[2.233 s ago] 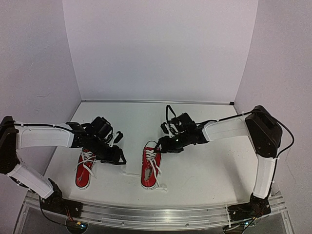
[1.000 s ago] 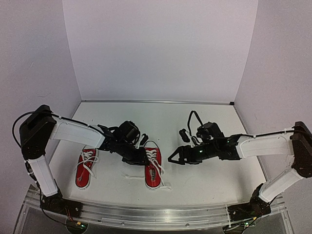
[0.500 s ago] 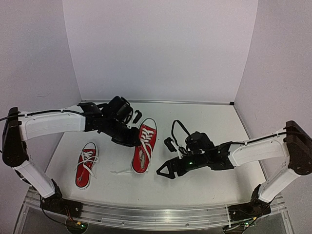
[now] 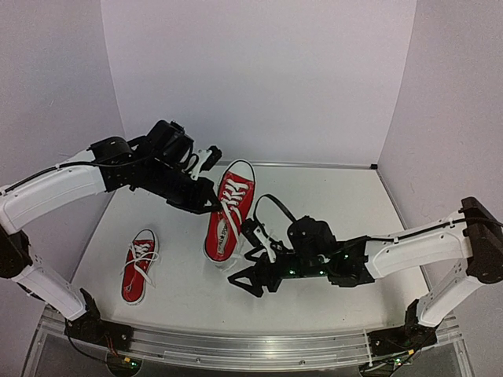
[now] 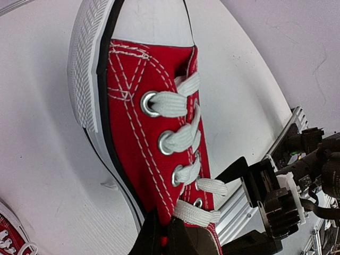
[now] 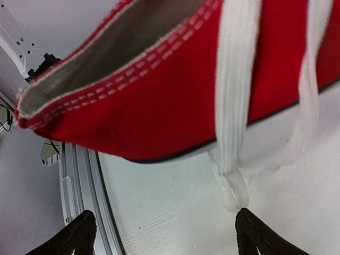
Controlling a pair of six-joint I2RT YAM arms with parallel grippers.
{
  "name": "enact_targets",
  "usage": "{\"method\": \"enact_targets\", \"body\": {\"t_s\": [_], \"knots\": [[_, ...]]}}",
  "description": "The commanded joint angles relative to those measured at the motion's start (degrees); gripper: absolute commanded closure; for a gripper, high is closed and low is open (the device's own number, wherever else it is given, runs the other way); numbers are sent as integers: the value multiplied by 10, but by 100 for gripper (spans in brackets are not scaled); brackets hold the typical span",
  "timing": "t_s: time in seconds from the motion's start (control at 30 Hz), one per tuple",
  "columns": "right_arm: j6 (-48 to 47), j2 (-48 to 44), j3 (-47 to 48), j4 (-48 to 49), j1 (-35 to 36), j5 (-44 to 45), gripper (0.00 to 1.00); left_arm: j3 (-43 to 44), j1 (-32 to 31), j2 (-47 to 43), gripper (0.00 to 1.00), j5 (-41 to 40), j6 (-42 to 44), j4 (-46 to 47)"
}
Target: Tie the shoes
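Red canvas shoe (image 5: 138, 133), ribbed rubber sole (image 5: 85, 64), matt white table (image 4: 346, 196)

Left shoe (image 5: 6, 241) mostly beyond frame edge

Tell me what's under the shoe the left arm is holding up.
Under the held shoe: bare white table and a hanging lace end, with the right tool open near its heel. Whether that heel touches the table is hidden by the shoe itself.

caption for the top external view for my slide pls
Left gripper holds one red sneaker toe-up, open right gripper near its heel; the other sneaker lies on the table.
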Motion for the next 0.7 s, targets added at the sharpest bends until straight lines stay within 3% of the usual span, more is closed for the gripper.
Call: {"method": "enact_targets", "body": {"t_s": [0.0,0.53,0.63,0.67], "knots": [[-52,17,35,37,6,67,13,49,0,-48,100,36,21,26],[-38,8,30,80,6,229,16,74,0,-67,100,72,17,22],[-21,14,34,72,5,250,27,79,0,-73,100,73,16,24],[-16,13,30,72,4,257,35,81,0,-75,100,74,15,25]]}}
